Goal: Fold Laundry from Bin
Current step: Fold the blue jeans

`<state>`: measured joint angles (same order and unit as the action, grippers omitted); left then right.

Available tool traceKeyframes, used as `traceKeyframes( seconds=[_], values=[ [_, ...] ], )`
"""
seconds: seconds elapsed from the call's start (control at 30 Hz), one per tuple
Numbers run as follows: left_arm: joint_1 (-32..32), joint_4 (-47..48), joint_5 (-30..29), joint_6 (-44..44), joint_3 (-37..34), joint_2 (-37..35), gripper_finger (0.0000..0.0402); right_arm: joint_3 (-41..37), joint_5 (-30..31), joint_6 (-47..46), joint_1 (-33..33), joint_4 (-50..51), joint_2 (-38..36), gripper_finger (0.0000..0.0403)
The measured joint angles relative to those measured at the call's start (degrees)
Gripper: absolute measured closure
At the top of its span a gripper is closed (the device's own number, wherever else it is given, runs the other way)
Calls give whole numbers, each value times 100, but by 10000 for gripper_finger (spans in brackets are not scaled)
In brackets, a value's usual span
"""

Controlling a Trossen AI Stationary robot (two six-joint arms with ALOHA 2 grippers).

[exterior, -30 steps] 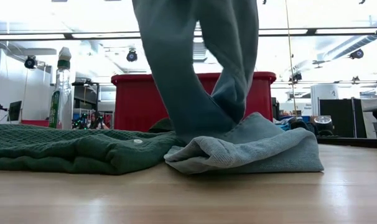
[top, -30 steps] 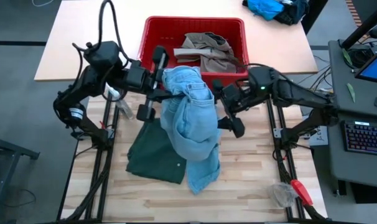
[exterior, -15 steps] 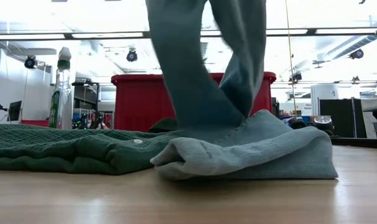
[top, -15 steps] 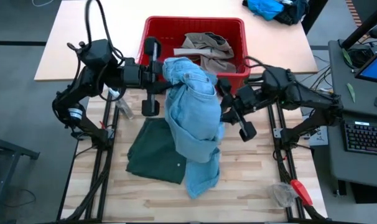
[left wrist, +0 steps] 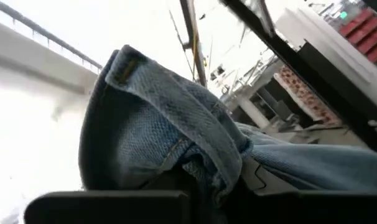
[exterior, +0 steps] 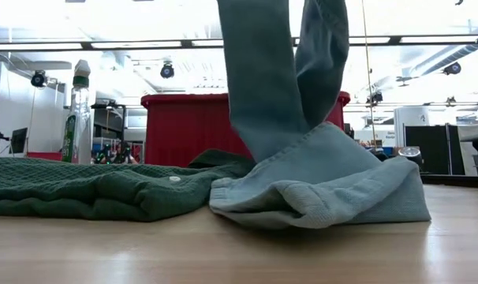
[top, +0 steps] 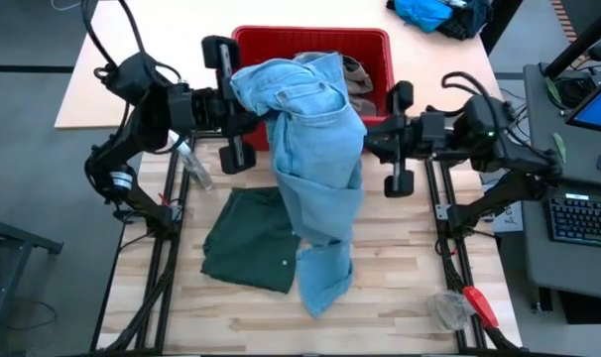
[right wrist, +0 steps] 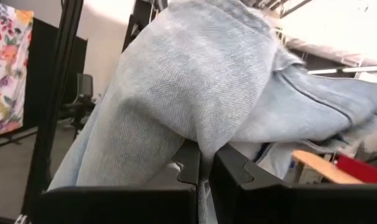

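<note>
The jeans (top: 315, 149) hang between my two grippers in the upper middle of the high view, the waistband stretched across the front of the bin (top: 365, 45) and the legs dropping straight down to the table (top: 400, 288), where the hems lie crumpled at lower centre. In the low view the jeans (exterior: 302, 158) come down from the top edge in two twisted legs and pile in a thick fold on the wood, touching the edge of the shirt (exterior: 89, 189). My left gripper (top: 243, 104) is clamped tight on the waistband's left end, at the upper left of the jeans; its wrist view shows the denim (left wrist: 170, 143) bunched up right over the dark fingers. My right gripper (top: 372, 134) is pinched shut on the right side of the jeans, just in front of the bin's right corner; in its wrist view the cloth (right wrist: 195, 87) drapes down into the narrow slit between my two fingers (right wrist: 238, 180). The shirt lies flat on the table at lower left of centre, its right edge tucked under the hanging legs. Inside the bin, behind the waistband, a khaki piece (top: 355, 79) peeks out. A spray bottle (exterior: 76, 110) stands at the left of the low view, behind the shirt. A blue cloth heap (top: 424, 12) sits at the upper right, well apart from the bin.
</note>
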<state>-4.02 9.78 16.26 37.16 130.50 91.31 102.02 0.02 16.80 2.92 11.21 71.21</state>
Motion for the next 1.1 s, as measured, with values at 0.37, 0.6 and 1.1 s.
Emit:
traceKeyframes(
  seconds=[0.37,0.6,1.1],
  values=[
    [-99,-1058,-59,1306,-16,54,380,0,-914,457,-11,-763,-47,391],
    [-478,-1641,-2478,1999,2,435,380,-4,2825,1994,-69,-1757,134,391],
    [-1530,-3926,-2231,1108,308,1558,380,-4,4608,5700,-255,-4367,751,391]
  ],
)
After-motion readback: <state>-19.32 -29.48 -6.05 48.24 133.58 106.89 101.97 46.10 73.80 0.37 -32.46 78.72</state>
